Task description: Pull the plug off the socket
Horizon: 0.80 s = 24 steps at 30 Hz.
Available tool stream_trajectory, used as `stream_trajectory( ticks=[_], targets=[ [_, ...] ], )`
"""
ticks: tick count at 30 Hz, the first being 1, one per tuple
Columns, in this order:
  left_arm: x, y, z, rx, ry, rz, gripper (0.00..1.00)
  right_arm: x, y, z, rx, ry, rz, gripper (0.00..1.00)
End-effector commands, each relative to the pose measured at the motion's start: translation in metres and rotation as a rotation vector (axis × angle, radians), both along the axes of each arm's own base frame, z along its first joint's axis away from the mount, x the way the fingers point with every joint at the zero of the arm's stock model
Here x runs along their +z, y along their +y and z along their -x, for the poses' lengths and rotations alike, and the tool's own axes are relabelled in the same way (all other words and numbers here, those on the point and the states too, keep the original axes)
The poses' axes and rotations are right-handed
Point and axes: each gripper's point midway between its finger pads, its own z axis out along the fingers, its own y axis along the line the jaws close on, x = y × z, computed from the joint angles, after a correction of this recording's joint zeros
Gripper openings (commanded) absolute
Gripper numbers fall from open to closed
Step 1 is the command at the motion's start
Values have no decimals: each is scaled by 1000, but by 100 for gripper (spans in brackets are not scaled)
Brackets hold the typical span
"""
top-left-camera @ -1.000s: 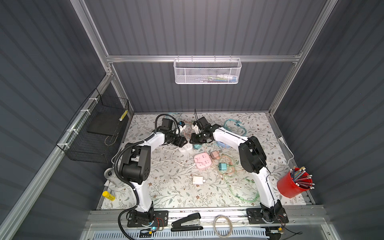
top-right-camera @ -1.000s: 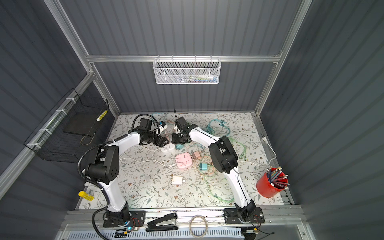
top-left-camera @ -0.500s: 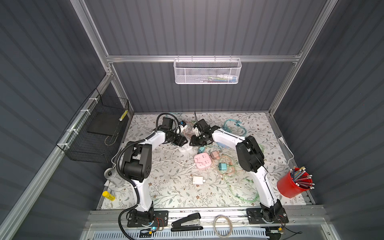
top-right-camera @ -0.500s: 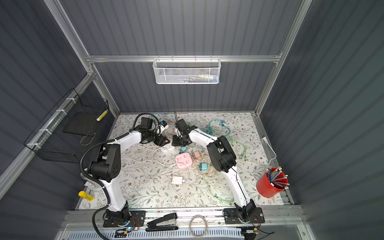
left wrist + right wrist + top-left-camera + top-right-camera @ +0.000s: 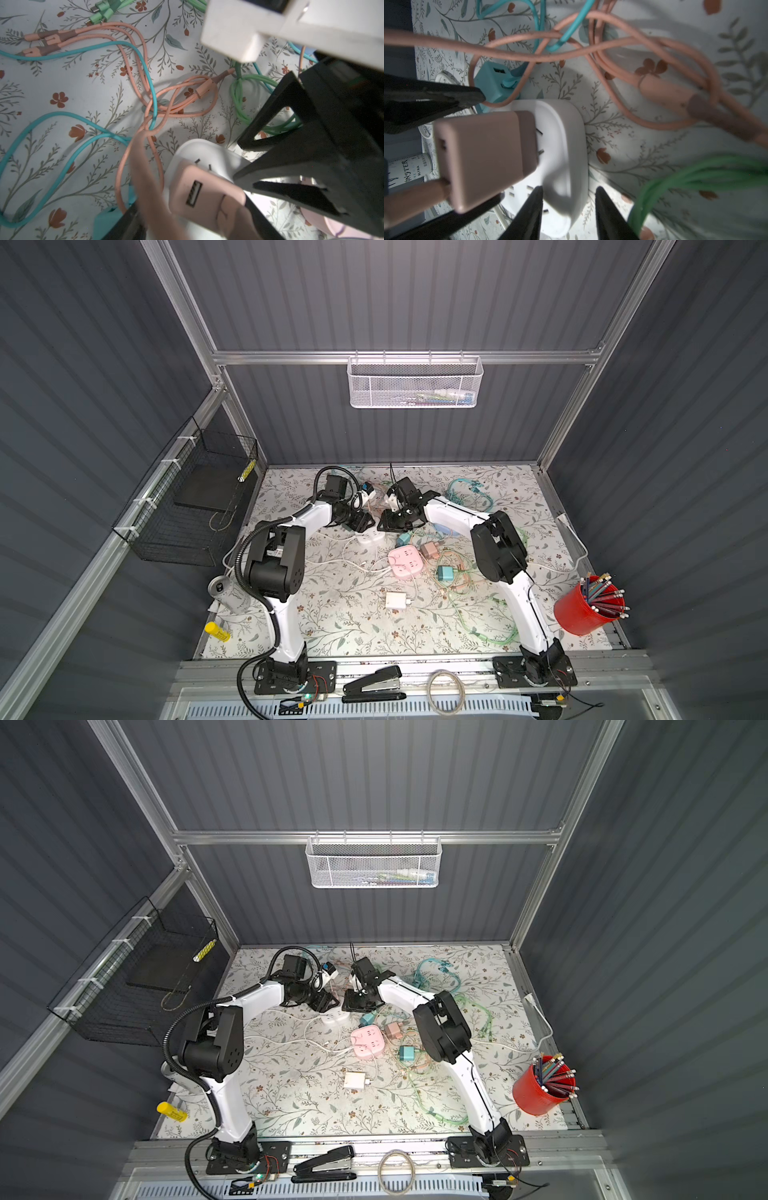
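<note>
Pink USB charger plug (image 5: 483,160) w/ prongs partly out of white socket strip (image 5: 562,158) on bench. Left fingers (image 5: 436,101) flank plug, grip unclear; right fingers (image 5: 529,209) straddle strip end, parted.

Dark grey ribbed walls (image 5: 415,302) on an aluminium frame (image 5: 407,357) box in a floral-print surface (image 5: 340,626), with a white mesh basket (image 5: 415,383) hung along the back.

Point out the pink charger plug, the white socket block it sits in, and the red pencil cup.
pink charger plug (image 5: 483,153): right wrist view, broad side face.
white socket block (image 5: 562,149): right wrist view, rounded top.
red pencil cup (image 5: 575,614): top view, outer wall.
</note>
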Motion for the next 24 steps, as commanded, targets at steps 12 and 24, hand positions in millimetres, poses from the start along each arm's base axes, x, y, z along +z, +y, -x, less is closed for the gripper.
stream_trajectory(
  ticks=[12, 24],
  targets=[
    [-2, -4, 0, -27, 22, 26, 65, -23, -7, 2, -17, 53, 31, 40],
    [-4, -9, -1, -42, 33, 46, 59, -29, -15, 1, -28, 69, 38, 37]
  ],
)
